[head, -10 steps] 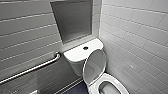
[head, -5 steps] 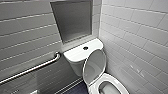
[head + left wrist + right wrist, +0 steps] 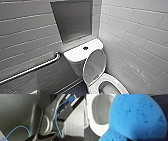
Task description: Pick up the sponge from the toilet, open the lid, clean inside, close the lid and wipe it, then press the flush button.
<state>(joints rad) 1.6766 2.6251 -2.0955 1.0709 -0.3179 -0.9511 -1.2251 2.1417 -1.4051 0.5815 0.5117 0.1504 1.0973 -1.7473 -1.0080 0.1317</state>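
The white toilet (image 3: 113, 80) stands in the corner with its lid (image 3: 93, 66) raised against the tank (image 3: 75, 55). The round dark flush button (image 3: 85, 48) sits in the middle of the tank top. In the right wrist view the bright blue sponge (image 3: 136, 116) looms very close, and my right gripper is shut on it. Beyond the sponge lie the open bowl (image 3: 100, 112) and the white seat (image 3: 97, 130), some way off. My left gripper is open and holds nothing.
A steel grab bar (image 3: 32, 68) runs along the grey tiled wall left of the toilet. A flat metal panel sits above the tank. White tiles (image 3: 135, 37) close in on the right side. Dark floor (image 3: 77, 89) shows beside the bowl.
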